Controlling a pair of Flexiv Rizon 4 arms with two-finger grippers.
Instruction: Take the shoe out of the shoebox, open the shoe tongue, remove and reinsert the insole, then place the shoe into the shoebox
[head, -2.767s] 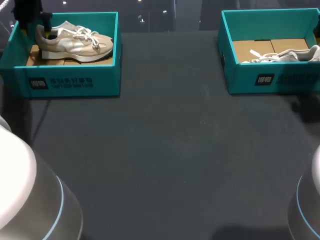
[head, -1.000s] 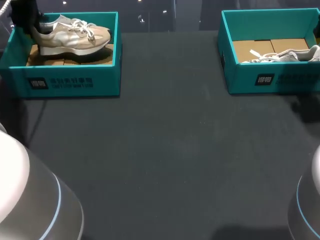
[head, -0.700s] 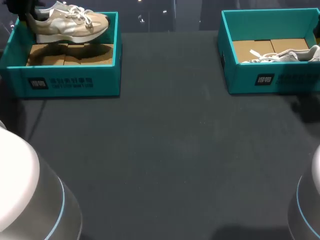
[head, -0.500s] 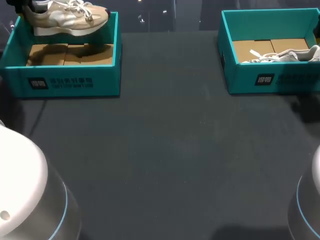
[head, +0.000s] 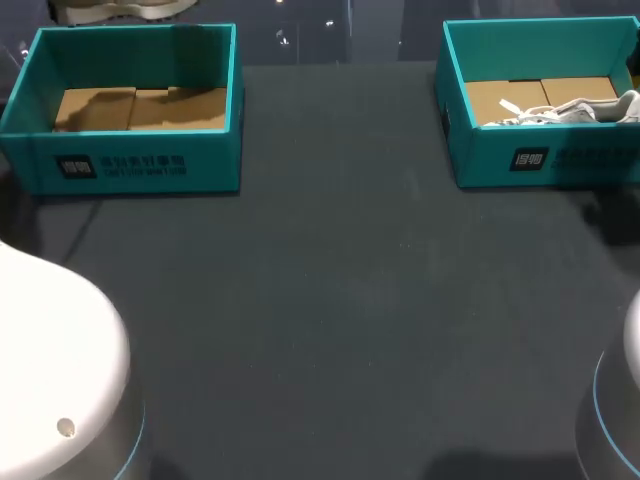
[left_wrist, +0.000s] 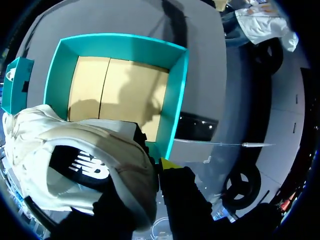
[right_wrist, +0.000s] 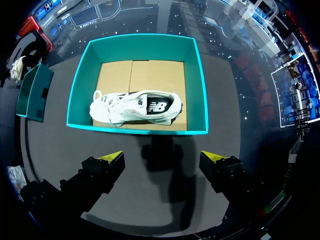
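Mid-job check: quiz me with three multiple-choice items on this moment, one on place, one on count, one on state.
1. The beige suede shoe, relative to the left teal cardboard shoebox, is: A inside; B held above; C beside it.
2. Teal shoeboxes on the table: A one; B two; C three.
3. The right jaws are: A open; B shut on a shoe; C shut on a box rim.
B: it hangs over the box's bare cardboard floor. B: one stands at each side. A: they stand apart with nothing between.

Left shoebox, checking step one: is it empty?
Empty: the left shoebox floor is bare; the shoe hangs above it in the left gripper.
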